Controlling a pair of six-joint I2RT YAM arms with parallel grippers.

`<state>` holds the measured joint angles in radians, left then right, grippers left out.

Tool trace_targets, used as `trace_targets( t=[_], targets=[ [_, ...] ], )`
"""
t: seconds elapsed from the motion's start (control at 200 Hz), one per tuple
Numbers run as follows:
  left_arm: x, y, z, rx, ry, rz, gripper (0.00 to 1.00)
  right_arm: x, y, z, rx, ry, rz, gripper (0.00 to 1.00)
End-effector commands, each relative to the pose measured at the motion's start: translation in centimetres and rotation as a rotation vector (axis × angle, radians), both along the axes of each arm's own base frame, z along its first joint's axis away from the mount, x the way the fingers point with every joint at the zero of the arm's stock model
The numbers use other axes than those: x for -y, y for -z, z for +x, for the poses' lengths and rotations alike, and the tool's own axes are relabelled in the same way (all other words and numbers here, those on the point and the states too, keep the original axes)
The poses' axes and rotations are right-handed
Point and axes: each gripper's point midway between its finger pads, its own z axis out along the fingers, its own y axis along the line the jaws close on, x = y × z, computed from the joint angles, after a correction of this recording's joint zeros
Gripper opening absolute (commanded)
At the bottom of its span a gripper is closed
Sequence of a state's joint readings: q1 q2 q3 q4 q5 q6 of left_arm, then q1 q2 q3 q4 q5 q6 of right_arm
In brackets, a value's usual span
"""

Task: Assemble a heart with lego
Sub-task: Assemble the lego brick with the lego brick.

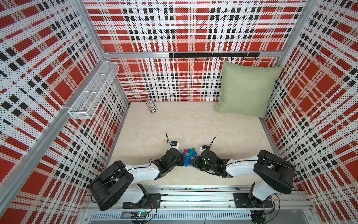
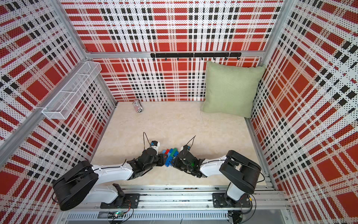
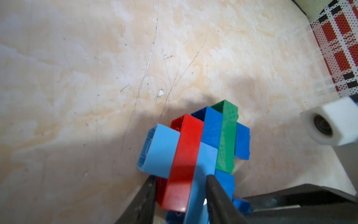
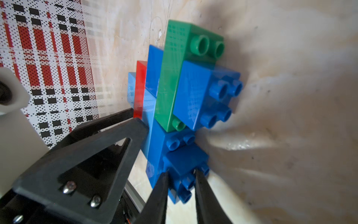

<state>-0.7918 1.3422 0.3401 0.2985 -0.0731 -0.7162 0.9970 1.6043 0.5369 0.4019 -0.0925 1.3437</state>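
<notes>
The heart [image 1: 188, 156] [image 2: 170, 156] is a joined cluster of lego held on edge between both grippers at the table's front middle. In the left wrist view its smooth side shows a red strip [image 3: 186, 147], a green strip [image 3: 226, 135] and blue bricks. My left gripper [image 3: 181, 180] [image 1: 183, 162] is shut across the red strip and the light blue brick beside it. In the right wrist view the studs face sideways. My right gripper [image 4: 181, 174] [image 1: 191, 161] is shut on a small blue brick [image 4: 184, 161] at the cluster's near end. I cannot tell whether the cluster touches the table.
A striped can [image 1: 151, 105] lies at the back left of the table. A green pillow [image 1: 246, 89] leans in the back right corner. A white wire basket [image 1: 95, 89] hangs on the left wall and a black hook rail [image 1: 213, 55] on the back wall.
</notes>
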Motion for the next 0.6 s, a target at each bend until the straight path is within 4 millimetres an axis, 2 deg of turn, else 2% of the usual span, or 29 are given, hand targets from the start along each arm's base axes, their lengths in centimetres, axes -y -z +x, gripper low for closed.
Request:
trace_targets(
  t=[0.0,0.08,0.17,0.291,0.391,0.476,0.591],
  targets=[
    [2.8,-0.2,-3.4,-0.098,0.123,-0.127,0.45,-1.2,-1.2,-0.4,0.012,0.019,0.052,0.27],
    [2.8,-0.6,-3.4,-0.093,0.111,-0.143,0.45,-1.3,-1.2,-0.8,0.016,0.023,0.056,0.28],
    [3.7,-1.4,-3.8,-0.078,0.152,-0.167,0.46,-1.7,-1.1,-0.7,0.032,0.004,0.079,0.28],
    [4.9,-1.1,-4.9,-0.113,0.223,-0.184,0.45,-2.6,-1.2,-0.7,0.043,-0.032,0.104,0.27],
    [5.0,-1.0,-5.6,-0.125,0.228,-0.19,0.45,-1.9,-0.9,-0.7,0.031,-0.007,0.094,0.24],
    [4.8,-1.0,-6.0,-0.13,0.207,-0.199,0.46,-2.1,-1.6,-0.9,0.035,-0.005,0.102,0.24],
    [5.4,-1.3,-6.1,-0.132,0.181,-0.216,0.46,-3.7,-2.6,-1.4,0.061,-0.049,0.088,0.25]
  ],
)
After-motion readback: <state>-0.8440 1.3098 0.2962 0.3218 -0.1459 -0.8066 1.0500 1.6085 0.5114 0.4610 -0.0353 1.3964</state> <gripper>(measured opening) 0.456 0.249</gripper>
